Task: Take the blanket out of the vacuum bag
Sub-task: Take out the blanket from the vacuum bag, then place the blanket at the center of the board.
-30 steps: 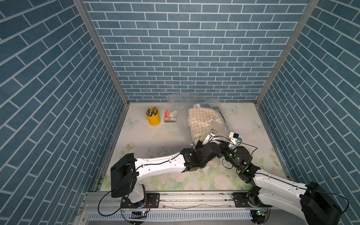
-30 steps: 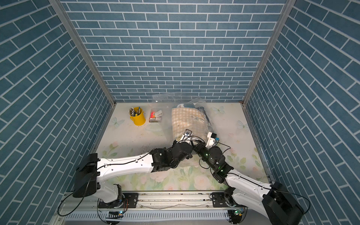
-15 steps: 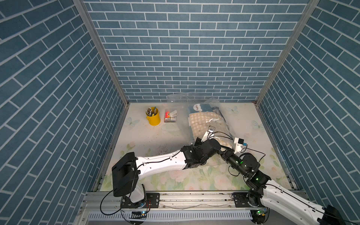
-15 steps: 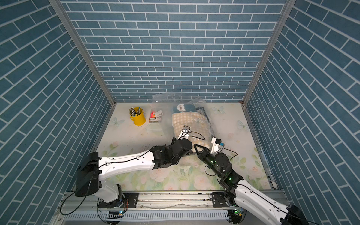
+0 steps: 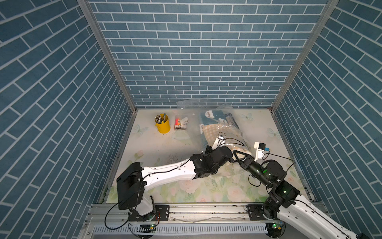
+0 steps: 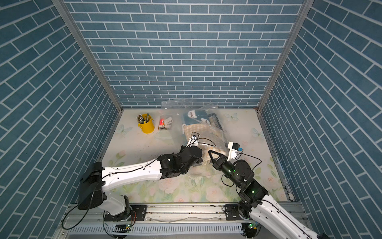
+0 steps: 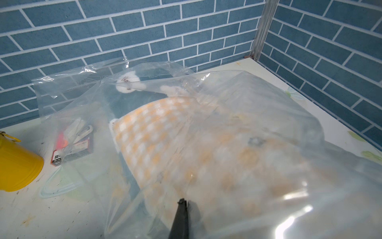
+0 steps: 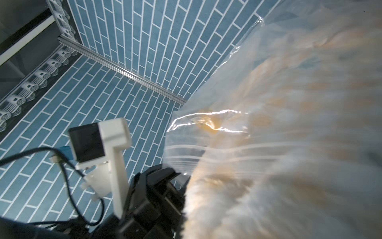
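Item: vacuum bag [image 5: 231, 112], clear, checked blanket [image 5: 210, 132] inside. It is laid right of centre on the floral table [image 5: 157, 144], right of the yellow pen cup [image 5: 162, 126]. The long axis is run far to near, with the ridged mouth end near.

Left gripper [image 7: 184, 203]: pressed together on bag film, shown only in the left wrist view.

Right gripper [image 8: 165, 173]: pinched on the checked blanket at the mouth.

Against a second earlier, the checked part is drawn nearer and a blue cloud-print part is uncovered at the far end.
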